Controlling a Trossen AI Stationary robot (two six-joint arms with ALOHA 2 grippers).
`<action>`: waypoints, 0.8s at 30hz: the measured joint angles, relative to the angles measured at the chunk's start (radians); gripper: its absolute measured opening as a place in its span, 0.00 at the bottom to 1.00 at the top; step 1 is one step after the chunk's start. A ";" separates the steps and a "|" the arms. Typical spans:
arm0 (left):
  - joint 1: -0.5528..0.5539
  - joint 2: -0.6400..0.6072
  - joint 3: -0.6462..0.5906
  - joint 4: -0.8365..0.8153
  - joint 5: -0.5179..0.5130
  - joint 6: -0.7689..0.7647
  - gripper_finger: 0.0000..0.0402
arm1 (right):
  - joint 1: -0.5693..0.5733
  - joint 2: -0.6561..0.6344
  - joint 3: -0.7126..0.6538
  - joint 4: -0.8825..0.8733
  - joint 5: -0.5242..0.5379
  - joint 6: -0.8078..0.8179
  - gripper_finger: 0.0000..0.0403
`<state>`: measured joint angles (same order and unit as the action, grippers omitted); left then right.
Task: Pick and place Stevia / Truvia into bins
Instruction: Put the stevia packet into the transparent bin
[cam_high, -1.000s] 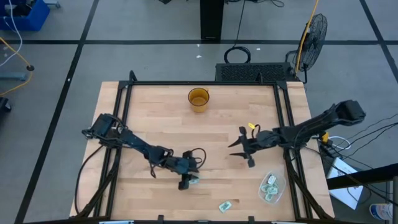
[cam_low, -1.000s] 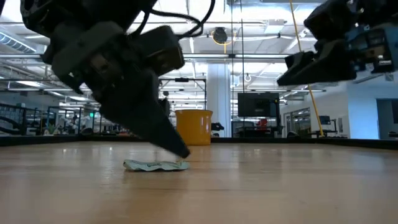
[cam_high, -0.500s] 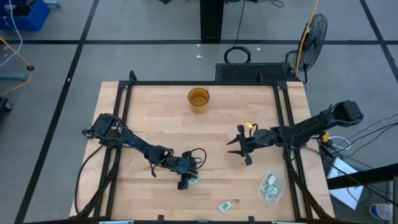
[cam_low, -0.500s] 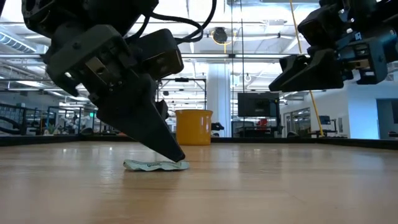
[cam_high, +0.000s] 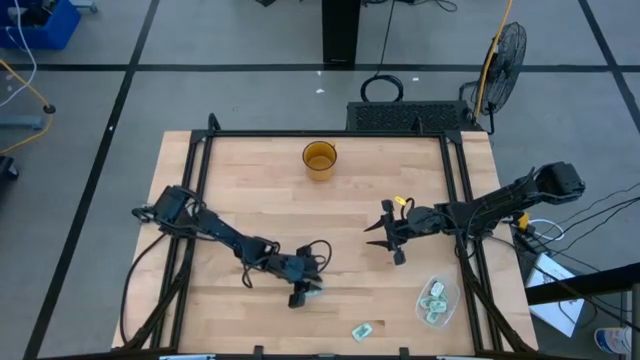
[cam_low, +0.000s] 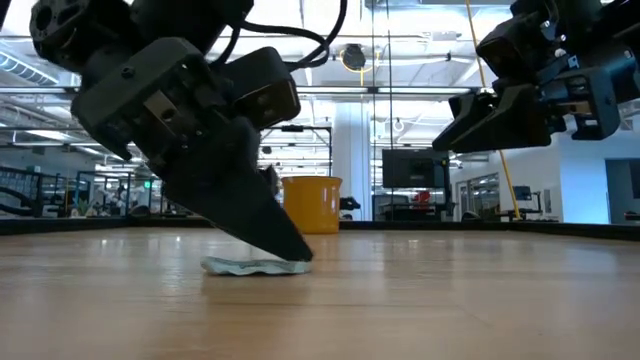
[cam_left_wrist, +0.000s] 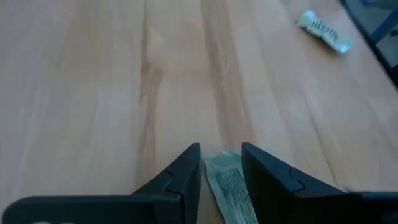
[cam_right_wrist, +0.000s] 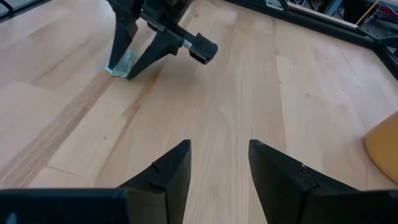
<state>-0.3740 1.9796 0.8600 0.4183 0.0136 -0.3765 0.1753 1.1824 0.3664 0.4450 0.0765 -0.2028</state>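
Observation:
A pale green and white Stevia sachet lies flat on the table near its front middle, also seen in the high view and the low view. My left gripper is down on it, its fingers part open on both sides. A second sachet lies near the front edge. The clear round tub at the front right holds several sachets. The amber cup stands at the far middle. My right gripper hovers open, right of centre, touching nothing. My left gripper has the sachet, not yet gripped, between its two fingers, which lie along the sachet's two long edges. The fingers come slanting down from the table's left, their tips at the table top. The sachet lies on the wood, slightly crumpled.
Black frame rails run along the table's left, right and far edges. Bare wood lies between the two grippers and toward the cup. Cables loop over my left arm's wrist.
My left gripper has settled lower and a little toward the table's right over the sachet, which stays on the table. My right gripper has moved slightly toward the table's left, still open and raised.

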 joint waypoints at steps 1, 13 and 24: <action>0.000 0.013 0.001 0.012 0.003 0.008 0.31 | 0.000 0.000 0.000 -0.003 0.000 0.000 0.39; 0.008 0.022 0.001 0.001 -0.015 0.096 0.03 | 0.000 0.000 0.000 -0.006 0.000 0.000 0.39; 0.123 -0.147 -0.003 0.044 -0.356 0.355 0.02 | -0.034 0.056 -0.001 0.168 0.004 0.105 0.42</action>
<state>-0.2506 1.8324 0.8570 0.4619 -0.3420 -0.0212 0.1417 1.2385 0.3658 0.6125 0.0808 -0.0976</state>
